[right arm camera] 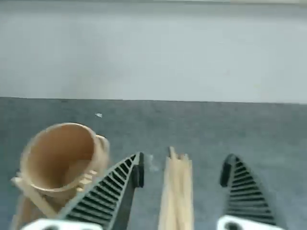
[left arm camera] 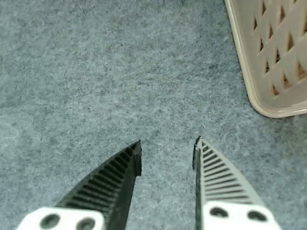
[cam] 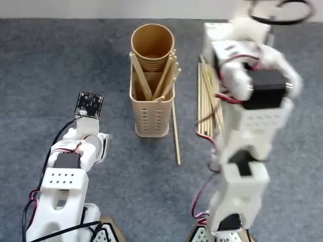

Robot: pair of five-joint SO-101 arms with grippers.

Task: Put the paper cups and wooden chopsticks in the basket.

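Note:
A tan perforated basket [cam: 151, 113] stands mid-table with stacked paper cups [cam: 152, 46] and several wooden chopsticks [cam: 143, 78] leaning in it. One loose chopstick [cam: 175, 132] lies just right of the basket. A bundle of chopsticks [cam: 208, 98] lies further right, under the right arm. My right gripper [right arm camera: 182, 170] is open above that bundle [right arm camera: 176, 191], with the cups [right arm camera: 60, 160] off to one side. My left gripper [left arm camera: 168, 148] is open over bare carpet, a basket corner [left arm camera: 273, 57] close by. The left arm [cam: 75, 156] sits at the near left.
Grey carpet [cam: 50, 65] covers the table. A pale wall [right arm camera: 153, 48] rises behind its far edge. The right arm's body [cam: 247, 131] stretches over the right side. Open carpet lies left of the basket.

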